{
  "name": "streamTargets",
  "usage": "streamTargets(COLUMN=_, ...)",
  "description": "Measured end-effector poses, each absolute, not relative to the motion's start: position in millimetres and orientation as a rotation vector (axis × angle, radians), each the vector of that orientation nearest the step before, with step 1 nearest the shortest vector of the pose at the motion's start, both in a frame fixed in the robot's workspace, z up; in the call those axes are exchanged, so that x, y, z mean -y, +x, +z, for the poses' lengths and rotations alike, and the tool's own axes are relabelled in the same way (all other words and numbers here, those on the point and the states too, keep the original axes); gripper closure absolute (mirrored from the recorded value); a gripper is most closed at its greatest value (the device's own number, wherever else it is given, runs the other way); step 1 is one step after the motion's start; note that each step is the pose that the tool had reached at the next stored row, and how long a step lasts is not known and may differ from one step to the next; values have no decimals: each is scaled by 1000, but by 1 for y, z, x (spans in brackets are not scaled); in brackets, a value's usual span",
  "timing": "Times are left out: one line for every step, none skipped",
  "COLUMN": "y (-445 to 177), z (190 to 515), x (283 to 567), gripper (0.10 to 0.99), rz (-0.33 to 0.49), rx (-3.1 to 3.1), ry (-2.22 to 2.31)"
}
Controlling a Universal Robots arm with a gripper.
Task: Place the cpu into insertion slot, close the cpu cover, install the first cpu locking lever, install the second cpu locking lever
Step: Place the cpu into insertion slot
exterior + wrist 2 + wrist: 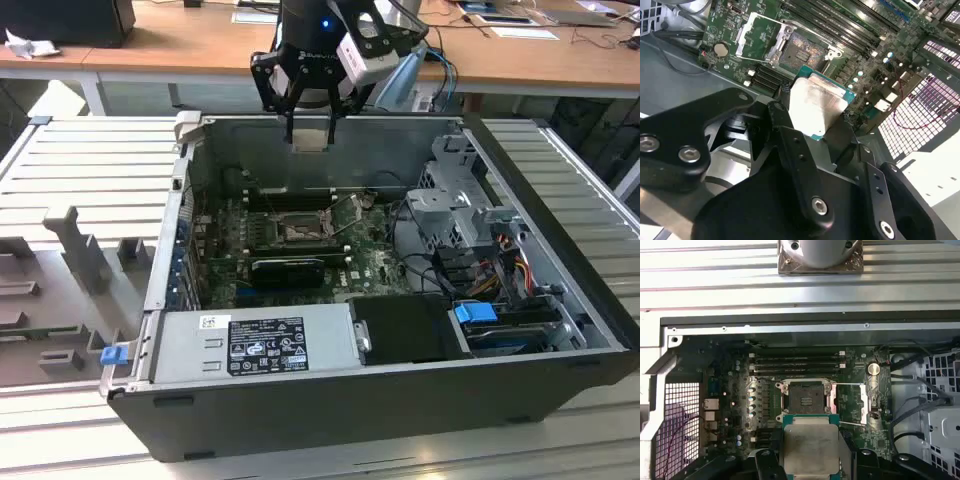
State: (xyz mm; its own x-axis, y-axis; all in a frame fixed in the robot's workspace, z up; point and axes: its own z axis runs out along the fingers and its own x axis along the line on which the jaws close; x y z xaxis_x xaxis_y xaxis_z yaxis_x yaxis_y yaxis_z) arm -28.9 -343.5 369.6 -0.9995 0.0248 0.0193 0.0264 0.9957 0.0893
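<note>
My gripper (310,128) hangs above the far wall of the open computer case, shut on the cpu (310,137), a small silvery square. In both wrist views the cpu (815,102) (810,445) sits flat between the black fingers (782,120), its green edge showing. The insertion slot (298,232) (801,50) (805,397) lies open on the green motherboard, below and apart from the chip, its dark pin field bare. The cpu cover (782,41) (867,402) is swung open beside the slot.
The case (330,410) lies on its side on a ribbed metal table. A grey power supply (255,345) fills its near side; a drive cage (450,200) and cables crowd the exterior view's right. Memory slots (795,362) run beside the socket.
</note>
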Motion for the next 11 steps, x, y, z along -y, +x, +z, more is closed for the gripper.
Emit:
streamTargets(y=-29, z=370, x=343, gripper=557, rz=-140, rx=3120, ry=-40)
streamTargets(y=-29, z=370, x=343, gripper=557, rz=-140, rx=3120, ry=-40)
streamTargets(y=-29, z=370, x=343, gripper=557, rz=-140, rx=3120, ry=-40)
streamTargets(y=-29, z=370, x=343, gripper=557, rz=-140, rx=3120, ry=-40)
streamTargets(y=-29, z=370, x=343, gripper=557, rz=-140, rx=3120, ry=-43)
streamTargets(y=-29, z=370, x=343, gripper=557, rz=-140, rx=3120, ry=-44)
streamTargets(y=-29, z=370, x=343, gripper=557, rz=-140, rx=3120, ry=-45)
streamTargets(y=-29, z=370, x=343, gripper=557, rz=-140, rx=3120, ry=-46)
streamTargets(y=-29, z=370, x=343, gripper=557, rz=-140, rx=3120, ry=-47)
streamTargets(y=-29, z=370, x=343, gripper=557, rz=-140, rx=3120, ry=-49)
streamTargets(y=-29, z=370, x=343, gripper=557, rz=-140, rx=3120, ry=-50)
